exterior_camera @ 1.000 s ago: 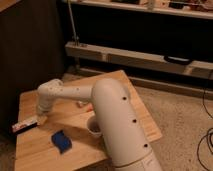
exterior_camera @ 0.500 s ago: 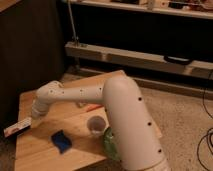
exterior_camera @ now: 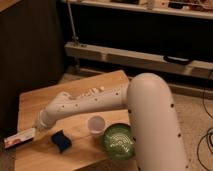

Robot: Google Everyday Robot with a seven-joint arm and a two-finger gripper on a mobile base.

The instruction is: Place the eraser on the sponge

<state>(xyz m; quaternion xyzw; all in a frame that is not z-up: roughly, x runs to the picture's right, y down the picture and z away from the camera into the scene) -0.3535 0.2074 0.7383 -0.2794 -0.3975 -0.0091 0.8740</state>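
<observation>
The eraser (exterior_camera: 20,138), a long block with a white top and red marks, is held in the gripper over the table's left front edge. The sponge (exterior_camera: 61,140), a thick deep-blue pad, rests on the wood just right of it, apart from it. My white arm reaches left across the table. Its gripper (exterior_camera: 39,125) hangs at the arm's end, gripping the eraser's right end and up-left of the sponge. The wrist hides the fingertips.
A white paper cup (exterior_camera: 96,124) stands right of the sponge, with a green patterned bowl (exterior_camera: 119,141) beside it at the front. A pale packet (exterior_camera: 93,91) lies at the back of the wooden table (exterior_camera: 35,97). Dark shelving stands behind.
The arm has swung further left and up, the gripper now holding the eraser's end. Its large link moved right, uncovering the green bowl. The eraser has moved with the gripper; the sponge has not moved.
</observation>
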